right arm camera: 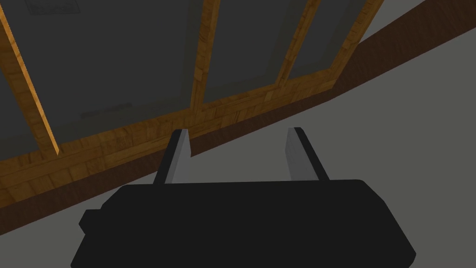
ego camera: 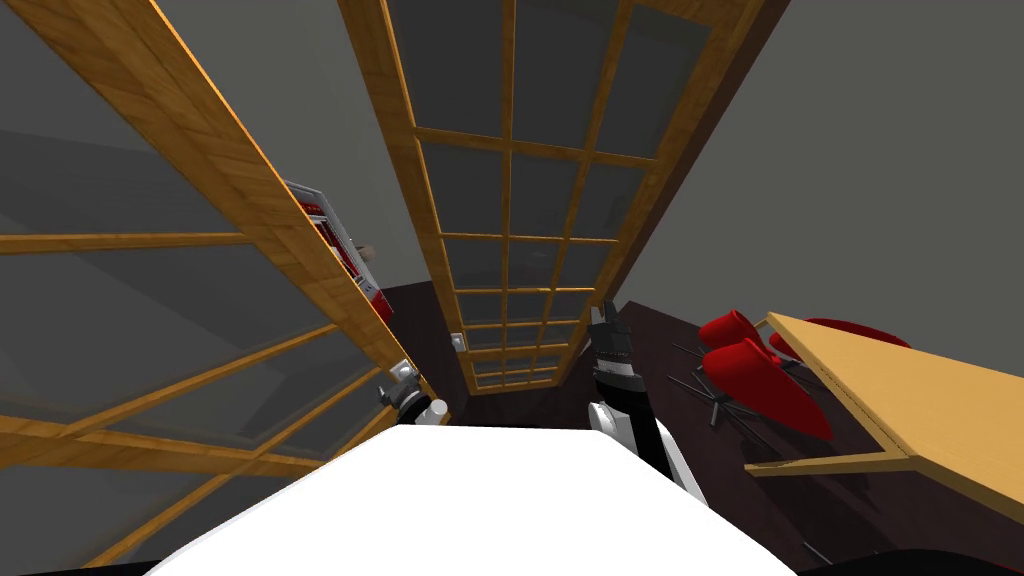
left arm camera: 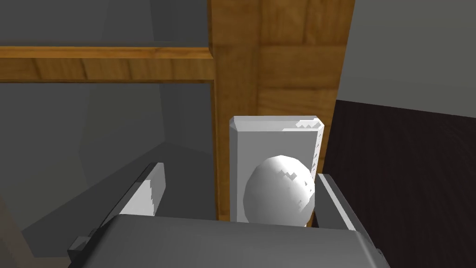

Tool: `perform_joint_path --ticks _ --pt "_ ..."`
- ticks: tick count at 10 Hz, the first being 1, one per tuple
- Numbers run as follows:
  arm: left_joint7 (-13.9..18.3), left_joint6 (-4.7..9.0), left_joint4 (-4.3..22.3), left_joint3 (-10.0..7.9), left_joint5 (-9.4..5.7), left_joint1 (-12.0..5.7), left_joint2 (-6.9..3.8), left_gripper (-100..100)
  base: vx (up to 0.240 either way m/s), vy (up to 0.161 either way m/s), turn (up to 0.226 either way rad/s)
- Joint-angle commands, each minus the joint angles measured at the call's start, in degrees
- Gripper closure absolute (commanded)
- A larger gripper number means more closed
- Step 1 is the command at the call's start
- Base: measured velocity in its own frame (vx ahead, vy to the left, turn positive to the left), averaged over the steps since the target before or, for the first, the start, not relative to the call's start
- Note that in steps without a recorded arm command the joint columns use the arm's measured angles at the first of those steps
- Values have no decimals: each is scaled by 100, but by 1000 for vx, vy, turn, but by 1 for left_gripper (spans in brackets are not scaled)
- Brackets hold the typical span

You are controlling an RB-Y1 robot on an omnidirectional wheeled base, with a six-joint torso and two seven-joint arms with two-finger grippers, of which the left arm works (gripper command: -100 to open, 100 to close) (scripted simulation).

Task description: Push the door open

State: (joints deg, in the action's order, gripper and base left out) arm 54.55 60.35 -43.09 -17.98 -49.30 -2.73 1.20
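A wooden door leaf with grey glass panes (ego camera: 250, 230) stands swung out on my left, and a second leaf like it (ego camera: 510, 200) stands ahead. In the left wrist view, a white round knob (left arm camera: 279, 193) on a white plate (left arm camera: 272, 139) sits on the door's wooden edge stile (left arm camera: 279, 60). My left gripper (left arm camera: 241, 195) is open around the knob, which lies close against one finger (left arm camera: 334, 200). The same gripper (ego camera: 402, 380) sits at the leaf's lower edge in the head view. My right gripper (right arm camera: 239, 153) is open and empty, raised toward the second leaf's frame (right arm camera: 139, 139).
Red chairs (ego camera: 760, 380) and a wooden table (ego camera: 900, 400) stand at my right on the dark floor (ego camera: 690, 350). A white shelf with red items (ego camera: 340, 245) shows behind the left leaf. A small white plate (ego camera: 458, 341) sits low on the second leaf.
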Motion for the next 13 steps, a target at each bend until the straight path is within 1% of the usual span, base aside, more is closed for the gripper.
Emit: perform_joint_path --ticks 1,3,4,5,7,8,9,10,12,13 --pt "10 106 84 -197 -84 -15 -55 100 89 50 -54" --pt "-25 143 113 -327 -141 -61 3 100 88 42 -42" --pt "-25 143 113 -327 -141 -61 3 100 63 22 -22" --pt "-55 175 137 -438 -190 -103 60 100 87 33 -37" --pt "-90 211 162 -562 -245 -168 144 100 149 48 -31" --pt "-105 142 91 -481 -214 -120 167 100 70 23 5" --pt "-117 248 186 -519 -325 -137 47 100 -102 59 -109" --pt "-120 277 212 -525 -355 -145 20 100 -143 77 -118" --pt "-132 421 344 -551 -508 -193 -103 100 -87 96 -62" --pt "-136 463 382 -558 -552 -209 -135 100 -45 109 -72"
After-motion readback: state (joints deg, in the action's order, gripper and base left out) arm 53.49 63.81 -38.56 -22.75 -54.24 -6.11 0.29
